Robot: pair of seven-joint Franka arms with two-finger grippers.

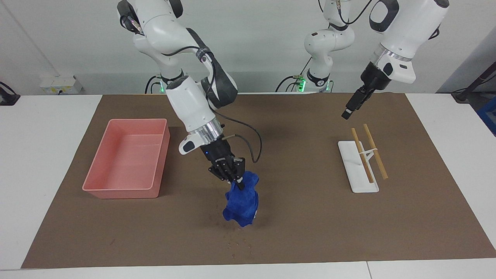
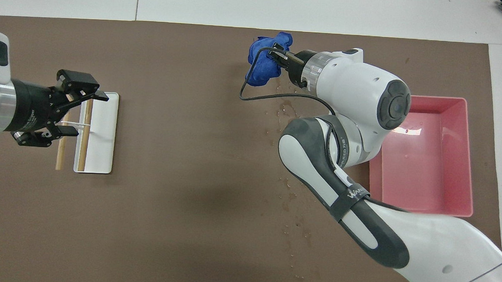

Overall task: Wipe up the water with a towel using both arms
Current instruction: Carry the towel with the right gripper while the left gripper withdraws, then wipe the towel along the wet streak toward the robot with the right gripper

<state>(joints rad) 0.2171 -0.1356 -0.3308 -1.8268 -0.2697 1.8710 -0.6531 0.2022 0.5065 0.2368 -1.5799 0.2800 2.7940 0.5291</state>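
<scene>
**Towel gripped for wiping**

The right tool [image 1: 237, 179] is clenched on the towel [image 1: 242, 203], which hangs in the air above the mat [image 1: 310, 217], probably for dragging; the left tool [image 2: 82, 112], fingers spread, moves over the white tray [image 1: 358, 170] of chopsticks [image 1: 375, 151].

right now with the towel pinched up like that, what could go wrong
1. The right gripper holds the towel by its top, bunched; dragged like this, little cloth may meet the mat, leaving streaks.
2. Water lies scattered nearer the robots than the towel, partly under the right arm, so patches could be missed.
3. The left gripper moves over the chopsticks on the white tray; a low move might knock them.
</scene>
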